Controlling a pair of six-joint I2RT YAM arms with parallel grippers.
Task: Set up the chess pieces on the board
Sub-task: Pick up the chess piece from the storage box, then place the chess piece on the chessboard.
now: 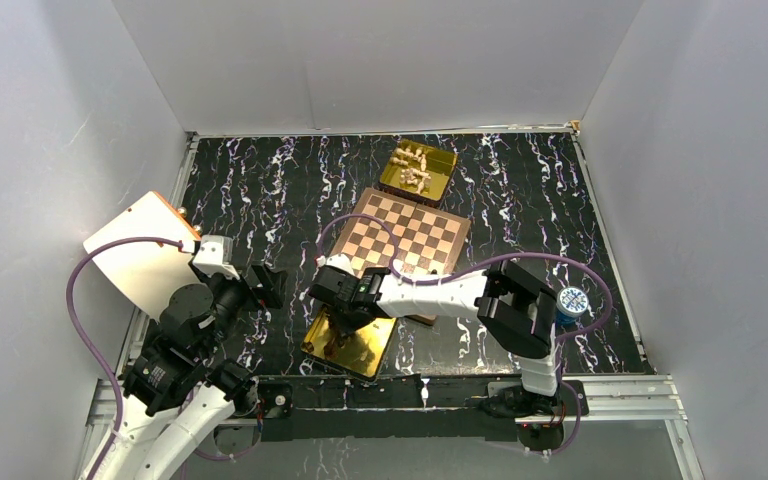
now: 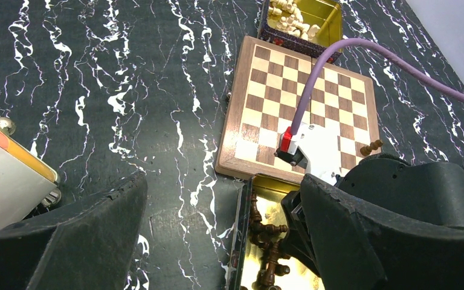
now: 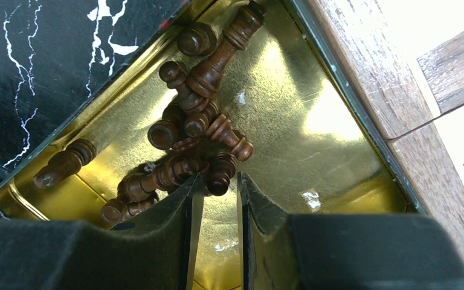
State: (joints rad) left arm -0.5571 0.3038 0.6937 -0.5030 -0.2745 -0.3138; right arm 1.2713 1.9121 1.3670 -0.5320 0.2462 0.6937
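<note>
**A:** The right gripper (image 3: 217, 181), how does it stand?

**B:** Nearly closed, and down inside the near tray (image 3: 296, 121). The jaws leave only a narrow gap. The end of one dark piece (image 3: 222, 168) sits in that gap at the very tips, not yet pinched as far as I can see.

**A:** And the left gripper (image 1: 260, 285)?

**B:** Spread wide with nothing in it. It hangs over the table (image 1: 250, 190) to the left of the board, well apart from every piece.

**A:** Now the rest, biggest first.

**B:** The table is black with white veins. A white panel (image 1: 138, 252) with an orange edge sits at its left side. The board (image 1: 430, 225) lies near the middle, turned a little. A purple cable (image 2: 350, 51) arcs across it to the right arm.

**A:** The trays?

**B:** Two gold ones. The near tray lies against the board's near edge. The far tray (image 1: 447, 160) sits against its far edge and holds the cream pieces (image 1: 415, 172) in a heap.

**A:** And the dark pieces (image 3: 187, 127)?

**B:** Most lie tumbled on their sides in the near tray, bunched just ahead of the right fingertips. A stray piece (image 3: 66, 168) lies alone by the tray's wall. One chessman (image 2: 371, 147), also dark, shows on the board near its near edge, just beside the right arm. I can't tell whether it is upright or lying.
</note>
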